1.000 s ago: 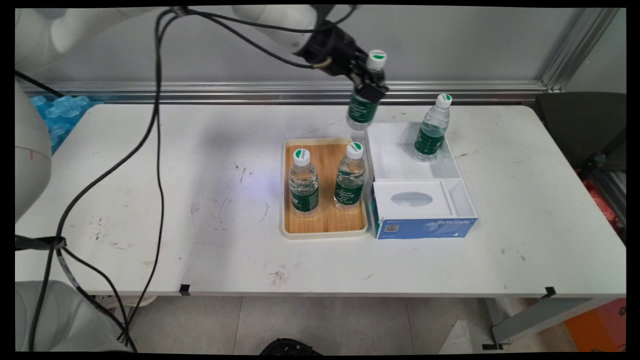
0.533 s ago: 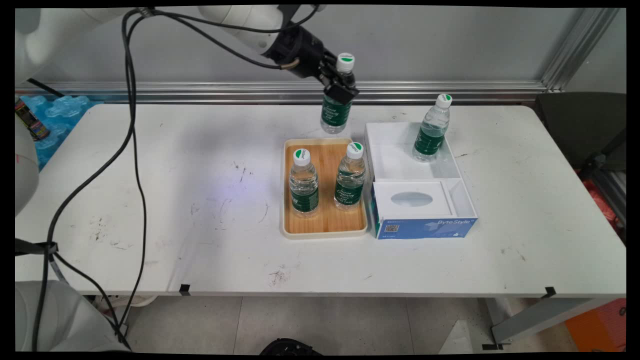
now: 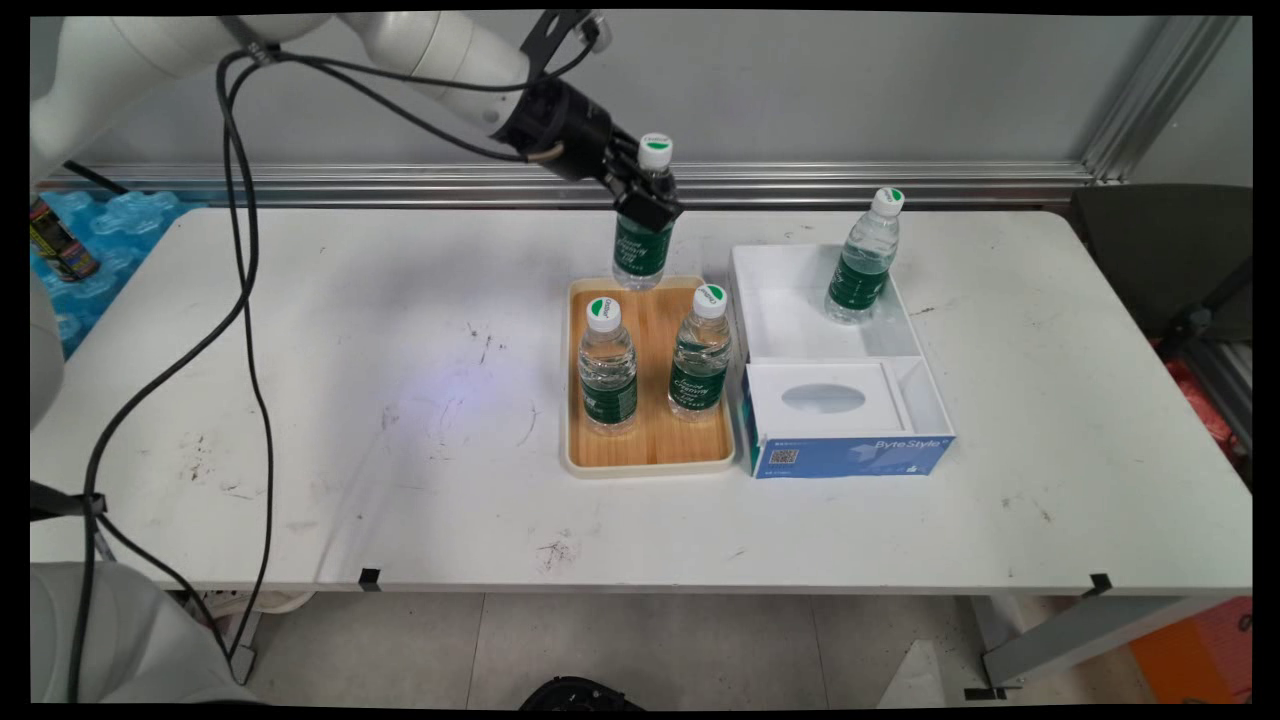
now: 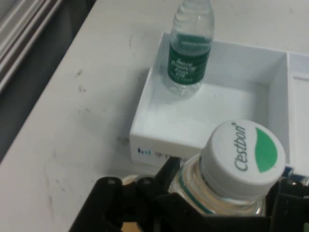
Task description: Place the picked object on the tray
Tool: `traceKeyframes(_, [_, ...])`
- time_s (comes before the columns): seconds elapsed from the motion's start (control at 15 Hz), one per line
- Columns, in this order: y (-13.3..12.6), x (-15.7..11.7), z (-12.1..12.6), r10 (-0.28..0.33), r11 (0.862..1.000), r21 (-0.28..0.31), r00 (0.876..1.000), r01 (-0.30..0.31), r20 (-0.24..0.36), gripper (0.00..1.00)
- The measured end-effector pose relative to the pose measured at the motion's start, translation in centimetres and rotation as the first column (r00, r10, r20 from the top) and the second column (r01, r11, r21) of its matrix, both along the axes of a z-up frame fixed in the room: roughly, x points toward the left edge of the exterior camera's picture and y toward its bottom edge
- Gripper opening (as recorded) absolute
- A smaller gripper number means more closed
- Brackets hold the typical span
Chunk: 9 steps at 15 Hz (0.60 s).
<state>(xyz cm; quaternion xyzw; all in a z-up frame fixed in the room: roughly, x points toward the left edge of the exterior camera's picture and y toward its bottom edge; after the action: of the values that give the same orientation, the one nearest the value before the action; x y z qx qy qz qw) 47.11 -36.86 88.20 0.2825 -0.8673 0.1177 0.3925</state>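
My gripper (image 3: 645, 203) is shut on a green-labelled water bottle (image 3: 641, 235), held upright just over the far end of the wooden tray (image 3: 655, 455). In the hand view the held bottle's white cap (image 4: 241, 154) fills the bottom right, with the black gripper linkage around its neck. Two more bottles stand on the tray: one at the left (image 3: 606, 370), one at the right (image 3: 699, 355). Another bottle (image 3: 864, 260) (image 4: 189, 48) stands in the far compartment of the white box (image 3: 790, 318) (image 4: 164, 140).
The white box has a blue front (image 3: 850, 455) and a smaller near compartment with an oval cutout (image 3: 823, 398). Black cables (image 3: 245, 300) hang down on the left. Blue packaging (image 3: 105, 225) lies beyond the table's far left edge.
The gripper has carried the bottle leftward and downward, from above the white box's far left corner to just over the tray's far end.
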Motion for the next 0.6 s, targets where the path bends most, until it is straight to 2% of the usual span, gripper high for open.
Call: traceKeyframes(0.6, [0.4, 1.0, -3.6, -0.035, 0.999, 0.008, 0.999, 0.035, -0.029, 0.00])
